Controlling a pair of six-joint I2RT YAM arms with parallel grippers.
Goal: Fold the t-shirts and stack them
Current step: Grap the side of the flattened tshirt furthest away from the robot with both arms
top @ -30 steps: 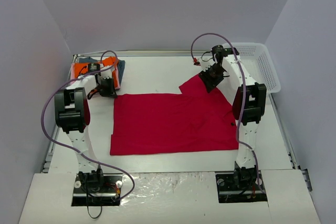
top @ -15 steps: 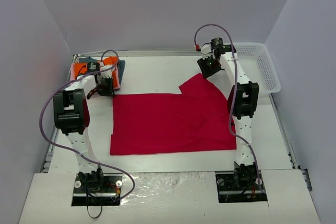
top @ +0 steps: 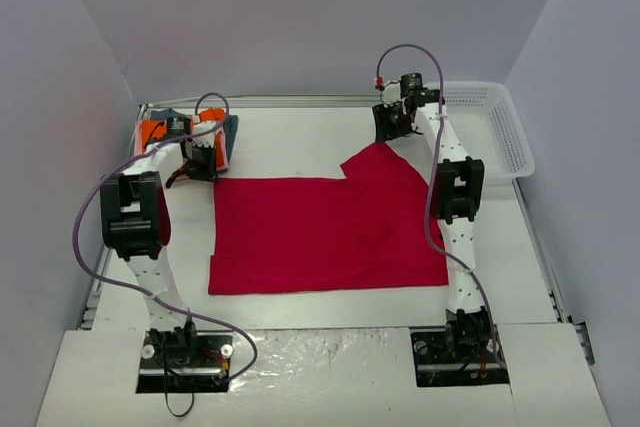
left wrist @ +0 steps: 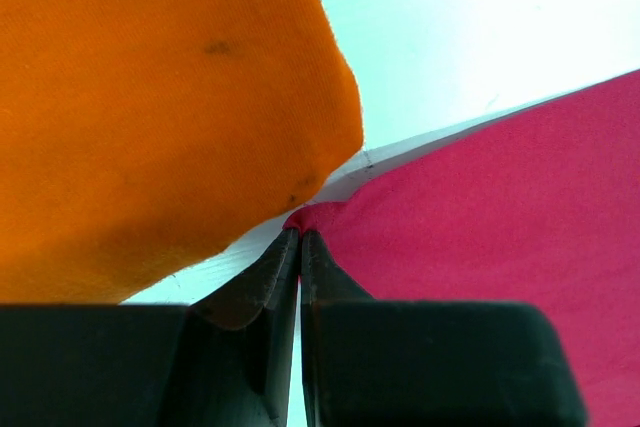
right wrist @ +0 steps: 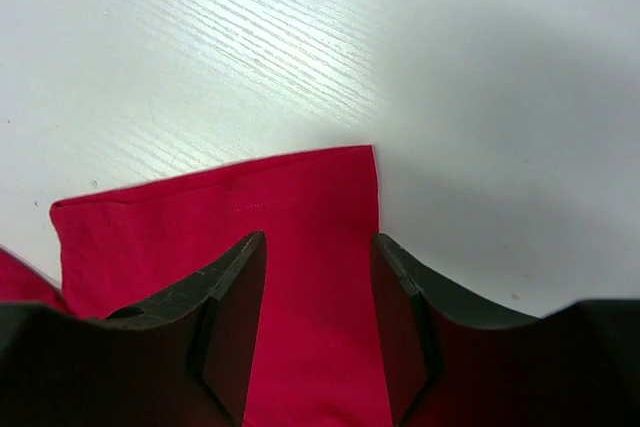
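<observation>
at lower centre of left wrist view, left gripper (left wrist: 300, 239) pressed together, pinching corner of red t-shirt (left wrist: 480, 217); orange t-shirt (left wrist: 150, 97) just beside it, upper left. right wrist view: right gripper (right wrist: 318, 247) spread, fingers either side of red sleeve end on table (right wrist: 450, 67). top view: red t-shirt flat mid-frame, basket (top: 505, 137) upper right.

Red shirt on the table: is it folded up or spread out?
Partly folded. The red shirt lies folded lengthwise on the table, a sleeve poking out at its far right corner.
</observation>
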